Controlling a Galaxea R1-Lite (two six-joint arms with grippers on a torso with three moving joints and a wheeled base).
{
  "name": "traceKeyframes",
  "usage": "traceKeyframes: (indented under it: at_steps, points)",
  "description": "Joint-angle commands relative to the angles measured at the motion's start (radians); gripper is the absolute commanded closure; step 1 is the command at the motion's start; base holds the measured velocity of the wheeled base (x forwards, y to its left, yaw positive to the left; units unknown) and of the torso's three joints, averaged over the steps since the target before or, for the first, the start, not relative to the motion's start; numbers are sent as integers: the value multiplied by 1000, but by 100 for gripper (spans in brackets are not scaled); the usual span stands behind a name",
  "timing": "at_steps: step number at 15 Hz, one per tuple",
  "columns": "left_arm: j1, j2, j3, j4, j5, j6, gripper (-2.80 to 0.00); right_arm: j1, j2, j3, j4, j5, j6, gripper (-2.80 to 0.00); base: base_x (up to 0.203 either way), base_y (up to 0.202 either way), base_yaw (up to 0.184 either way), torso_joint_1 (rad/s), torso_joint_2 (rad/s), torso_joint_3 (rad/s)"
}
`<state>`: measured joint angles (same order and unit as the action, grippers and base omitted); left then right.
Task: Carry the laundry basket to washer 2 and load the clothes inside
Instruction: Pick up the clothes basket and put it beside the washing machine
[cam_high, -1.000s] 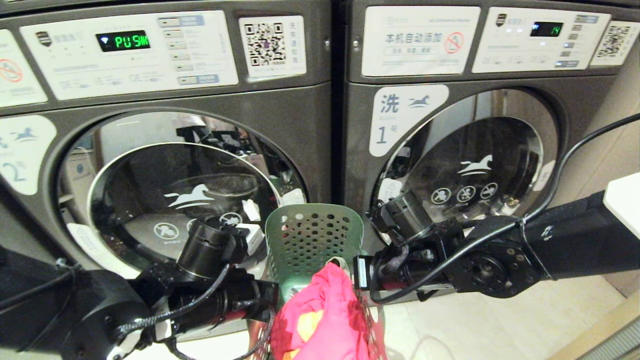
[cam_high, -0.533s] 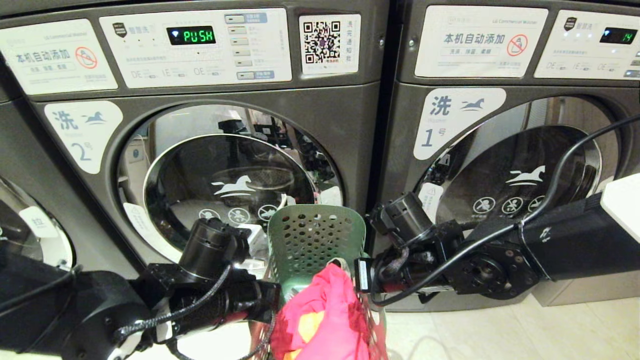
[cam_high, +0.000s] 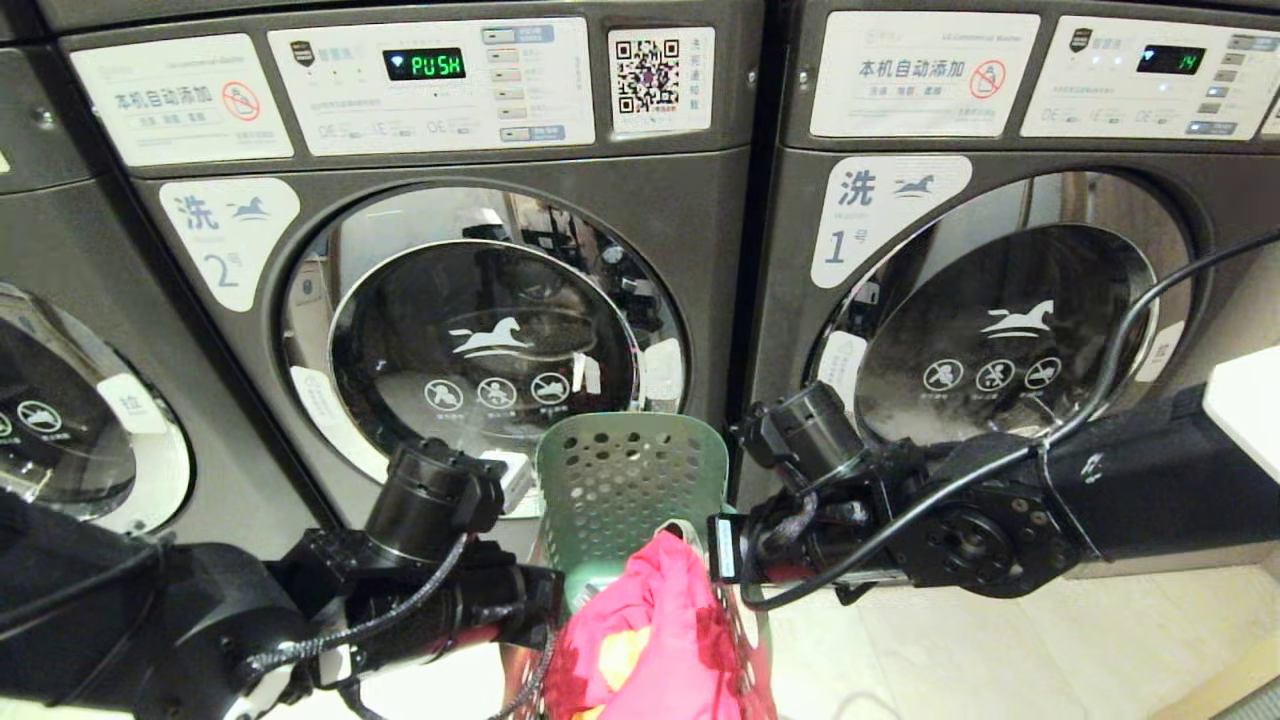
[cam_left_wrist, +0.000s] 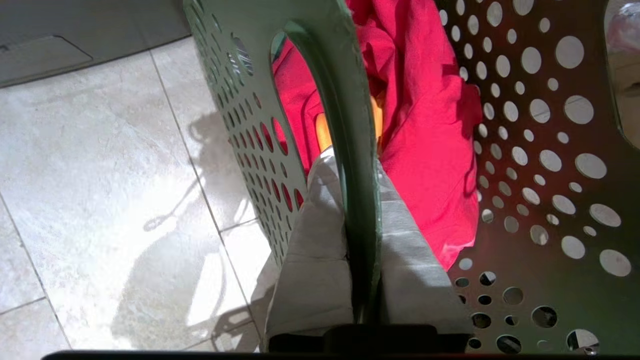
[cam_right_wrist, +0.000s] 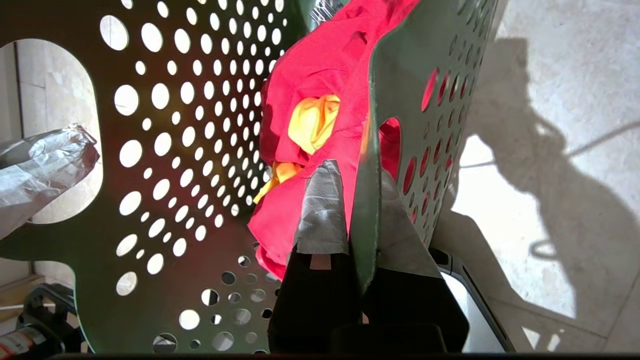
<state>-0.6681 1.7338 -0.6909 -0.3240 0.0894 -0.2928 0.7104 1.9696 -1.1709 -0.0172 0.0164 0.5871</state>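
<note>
The dark green laundry basket (cam_high: 630, 480) hangs between my two arms, just in front of the washers. Pink-red clothes (cam_high: 650, 640) with a yellow-orange garment (cam_right_wrist: 315, 122) fill it. My left gripper (cam_left_wrist: 352, 160) is shut on the basket's left wall beside the cut-out handle. My right gripper (cam_right_wrist: 357, 172) is shut on the opposite wall (cam_right_wrist: 425, 60). Washer 2 (cam_high: 700, 230) stands straight ahead, a little to the left. Its white label (cam_high: 228, 243) shows the numeral 2, and its round chrome-rimmed door (cam_high: 480, 330) is closed.
Washer 1 (cam_high: 1000, 310) stands directly to the right of washer 2, door closed. Another grey washer (cam_high: 60, 420) shows at the far left. Washer 2's display (cam_high: 424, 64) reads PUSH. Pale tiled floor (cam_high: 950, 650) lies below and to the right.
The whole view has swung left: washer 2 now sits nearer the middle and the far-left washer has come into sight. Both grippers keep the same hold on the basket.
</note>
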Motion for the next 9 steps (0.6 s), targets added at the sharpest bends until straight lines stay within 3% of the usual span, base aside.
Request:
traceKeyframes:
  at_steps: [1, 3, 6, 9]
  points:
    - [-1, 26, -11, -4, 1, -3, 0, 0, 15, -7, 0, -4, -2, 0, -198, 0, 2, 2, 3, 6]
    - [-1, 65, -49, -4, 1, -6, 0, -12, 25, 4, 1, -23, -42, 0, -152, 0, -2, -1, 4, 5]
    - [-2, 151, -146, -4, 1, -6, 0, -60, 68, 7, 2, -150, -57, 0, 0, 0, 0, 0, 0, 0]
    - [-20, 262, -271, -4, 1, -6, 0, -148, 74, 9, 2, -154, -62, 0, 0, 0, 0, 0, 0, 0]
